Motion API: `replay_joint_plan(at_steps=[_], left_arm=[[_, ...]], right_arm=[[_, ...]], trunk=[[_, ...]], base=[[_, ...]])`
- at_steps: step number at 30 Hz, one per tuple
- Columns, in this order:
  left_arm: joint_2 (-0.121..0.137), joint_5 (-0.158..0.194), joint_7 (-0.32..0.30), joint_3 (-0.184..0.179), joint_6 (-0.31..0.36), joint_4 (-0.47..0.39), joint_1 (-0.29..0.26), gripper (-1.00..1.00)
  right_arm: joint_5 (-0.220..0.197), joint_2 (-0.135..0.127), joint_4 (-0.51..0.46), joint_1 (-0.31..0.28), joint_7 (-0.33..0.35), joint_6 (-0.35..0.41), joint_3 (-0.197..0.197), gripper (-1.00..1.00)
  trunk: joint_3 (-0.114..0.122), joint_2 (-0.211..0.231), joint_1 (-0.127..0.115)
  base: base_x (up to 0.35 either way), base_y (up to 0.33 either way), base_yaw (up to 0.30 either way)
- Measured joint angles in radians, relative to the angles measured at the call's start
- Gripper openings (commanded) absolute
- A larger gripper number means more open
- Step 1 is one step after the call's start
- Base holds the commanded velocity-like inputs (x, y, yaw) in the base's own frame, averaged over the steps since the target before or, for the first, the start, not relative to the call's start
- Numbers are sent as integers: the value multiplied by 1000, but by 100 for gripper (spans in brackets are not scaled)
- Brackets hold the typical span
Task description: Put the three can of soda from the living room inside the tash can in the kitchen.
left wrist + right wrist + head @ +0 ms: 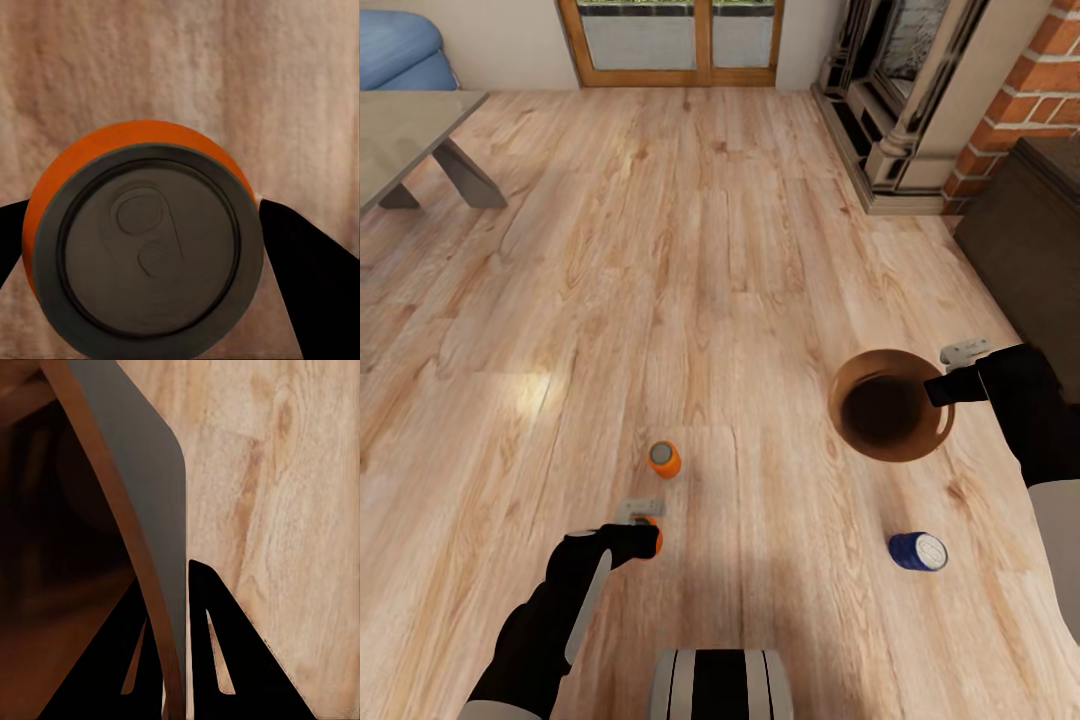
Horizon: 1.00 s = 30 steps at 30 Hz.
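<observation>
Light wood flooring (710, 250) runs across the living room before us, with the blue sofa (400, 50) and grey low table (410, 130) at the far left and the brick fireplace (920, 90) with a dark low cabinet (1025, 230) at the far right. Our left gripper (645, 535) is down near the floor, its two dark fingers (307, 277) set on either side of an upright orange can (142, 240), touching or almost touching its sides; we see the grey top with its pull tab face on. A second orange can (665, 459) stands just beyond it, apart from the gripper. At the near right, the blue can (917, 551) stands upright on the boards. Farther right sits the trash can (890, 404), open mouth up. Our right gripper (943, 385) is at its rim, and the fingers (225, 660) sit close together with the thin copper-brown wall (142, 555) between them, pinching the rim.
</observation>
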Motion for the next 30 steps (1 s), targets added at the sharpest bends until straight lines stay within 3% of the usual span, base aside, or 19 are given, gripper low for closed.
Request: replay_joint_plan(at_steps=[5, 15, 23, 30], left_arm=[[0, 3, 0, 0, 0, -6, 1, -100], [0, 3, 1, 0, 2, -7, 0, -100], [0, 7, 4, -1, 61, -14, 0, -100], [4, 8, 3, 0, 190, -117, 1, -100]], right_arm=[[1, 1, -1, 0, 0, 0, 2, -100], [3, 1, -2, 0, -1, -1, 3, -100], [1, 4, -1, 0, -1, -1, 2, -100], [-3, 3, 1, 0, -1, -1, -4, -100]], trunk=[[0, 0, 0], [39, 2, -5], [70, 4, -8], [97, 6, -11]], base=[[-80, 0, 0], [-9, 0, 0], [0, 0, 0], [0, 0, 0]])
